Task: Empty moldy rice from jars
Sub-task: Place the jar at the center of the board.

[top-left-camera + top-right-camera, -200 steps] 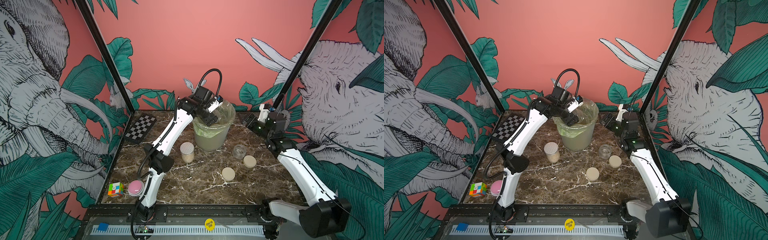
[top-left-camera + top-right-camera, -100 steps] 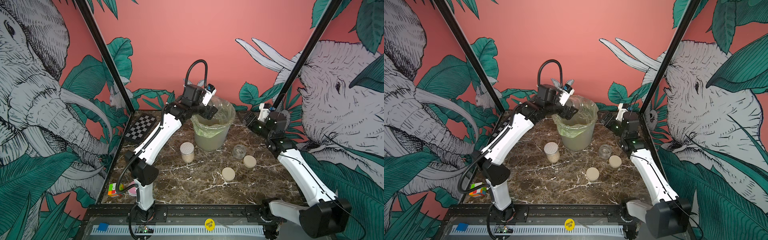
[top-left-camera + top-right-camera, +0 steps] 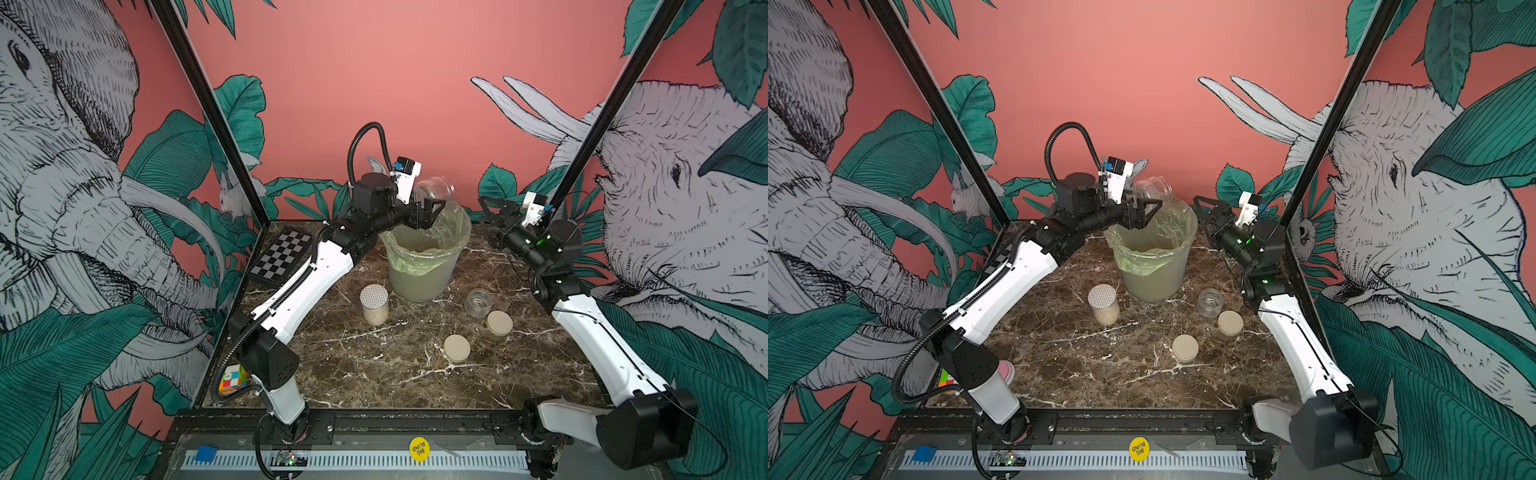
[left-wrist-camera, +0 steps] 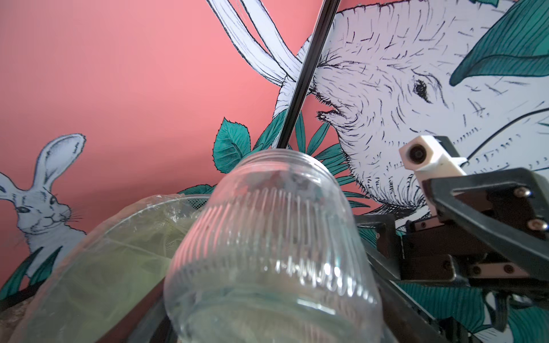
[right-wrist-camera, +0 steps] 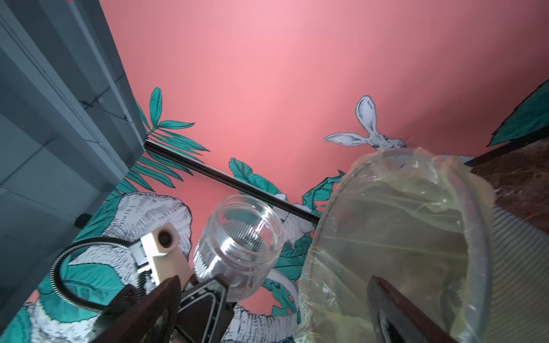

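Observation:
My left gripper [image 3: 428, 206] is shut on a clear, empty jar [image 3: 434, 190], held tilted above the back rim of the bin [image 3: 424, 266]. That jar fills the left wrist view [image 4: 267, 252], hiding the jaws, and shows open-mouthed in the right wrist view [image 5: 240, 246]. My right gripper [image 3: 492, 212] is open and empty just right of the bin, its fingers [image 5: 148, 311] wide apart. A taller jar [image 3: 374, 303] with a dotted white lid stands left of the bin, moldy rice [image 3: 375, 318] in its bottom. An open, empty squat jar [image 3: 478, 302] stands right of the bin.
Two beige lids [image 3: 499, 322] [image 3: 456, 348] lie near the open jar. The bin has a green-tinted bag [image 5: 401, 237]. A checkerboard [image 3: 282, 257] sits at the back left, with a colour cube [image 3: 232, 378] and a pink disc [image 3: 1005, 371] at the front left.
The left arm has swung up and lifted the jar out of the bin to above its rim. The right gripper's jaws have opened wider; its arm has raised it somewhat.

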Tool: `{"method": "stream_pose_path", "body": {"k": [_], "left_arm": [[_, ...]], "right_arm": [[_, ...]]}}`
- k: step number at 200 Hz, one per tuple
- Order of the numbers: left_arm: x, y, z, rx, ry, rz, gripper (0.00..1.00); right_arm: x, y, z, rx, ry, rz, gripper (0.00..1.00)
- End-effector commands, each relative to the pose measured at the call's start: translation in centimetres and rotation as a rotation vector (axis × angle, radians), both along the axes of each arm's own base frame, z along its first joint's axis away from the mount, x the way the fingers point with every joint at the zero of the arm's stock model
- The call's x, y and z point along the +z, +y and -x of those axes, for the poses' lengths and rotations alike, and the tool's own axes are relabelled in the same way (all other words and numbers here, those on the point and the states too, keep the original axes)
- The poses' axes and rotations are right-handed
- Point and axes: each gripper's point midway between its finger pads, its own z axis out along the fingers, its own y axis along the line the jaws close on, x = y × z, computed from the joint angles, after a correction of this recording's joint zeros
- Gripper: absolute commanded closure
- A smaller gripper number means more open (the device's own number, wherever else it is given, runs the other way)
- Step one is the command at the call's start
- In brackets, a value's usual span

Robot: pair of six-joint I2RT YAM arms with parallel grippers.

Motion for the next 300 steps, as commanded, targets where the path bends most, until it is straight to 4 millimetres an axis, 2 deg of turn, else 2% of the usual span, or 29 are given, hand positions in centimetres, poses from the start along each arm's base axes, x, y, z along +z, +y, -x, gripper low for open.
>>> {"method": "stream_pose_path", "body": {"k": [1,24,67,97,123,146,194,237,300], "left_arm": [[7.2,1.2,2.5,-0.063,-0.105,0.223,1.00],[7.8,1.7,2.7,-0.086,-0.096,0.295,1.00],[7.8,1.2,3.6,-0.162,-0.094,0.352,1.00],[7.9,1.0,4.5,-0.220,-0.108,0.406,1.00],[7.2,1.0,4.8,-0.230,-0.096,0.413,1.00],[7.0,1.1,5.2,-0.238,-0.100,0.418,1.00],[6.9,0.9,6.2,-0.294,-0.103,0.422,1.00],[5.7,0.7,6.1,-0.294,-0.082,0.417,1.00],[5.1,0.5,6.6,-0.324,-0.078,0.406,1.00]], "right_arm": [[2.7,0.8,1.1,0.076,-0.061,-0.112,0.02],[3.3,1.1,1.5,0.089,-0.067,-0.128,0.01],[4.3,2.8,2.1,0.143,-0.078,-0.127,0.01],[4.5,4.4,2.1,0.166,-0.078,-0.116,0.01],[4.9,5.4,1.8,0.174,-0.088,-0.116,0.01],[4.2,6.1,1.3,0.177,-0.059,-0.105,0.01],[4.5,7.0,0.8,0.185,-0.068,-0.109,0.01],[5.4,7.9,0.9,0.196,-0.080,-0.098,0.01],[5.7,8.3,0.4,0.192,-0.105,-0.098,0.01]]}}
